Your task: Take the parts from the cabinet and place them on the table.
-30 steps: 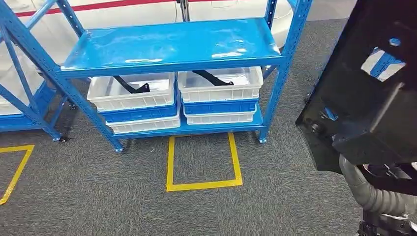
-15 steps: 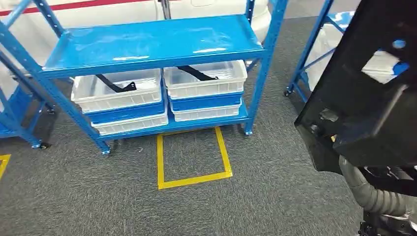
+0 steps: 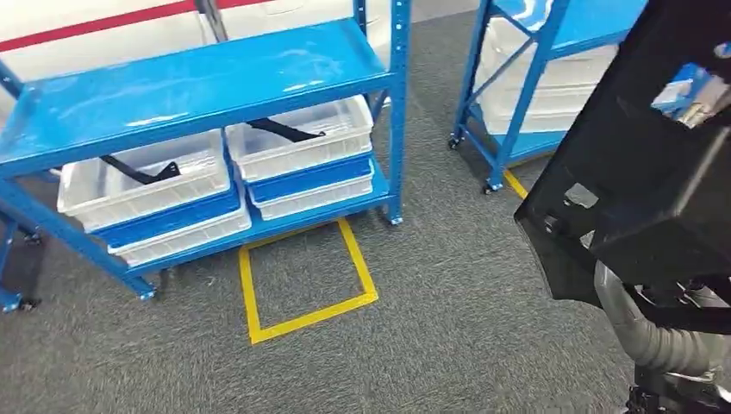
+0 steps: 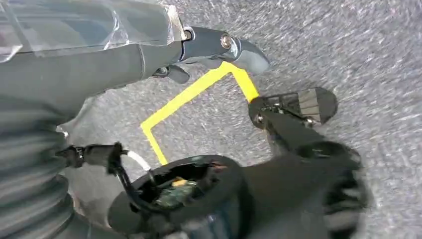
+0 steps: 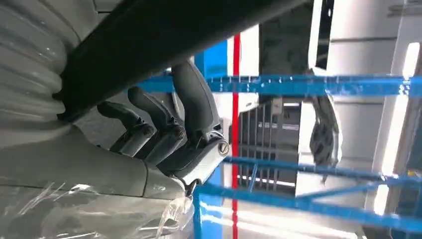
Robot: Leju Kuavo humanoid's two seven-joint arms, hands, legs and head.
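Large black part (image 3: 642,164) gripped in right hand (image 5: 164,134), fingers (image 5: 196,102) curled up against its underside. Left hand (image 4: 209,50) hanging empty over the floor (image 4: 348,45), fingers loose. Blue cabinet (image 3: 181,86) well apart.

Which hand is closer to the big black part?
Right. The right hand holds the black part, its fingers curled against it. The left hand hangs over the grey carpet by yellow floor tape, away from the part.

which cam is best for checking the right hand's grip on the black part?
Right wrist view: the right hand shows close up, fingers curled against the black part. Head view shows the black part large at the right, with the grey ribbed arm cover below it. Left wrist view looks at the carpet.
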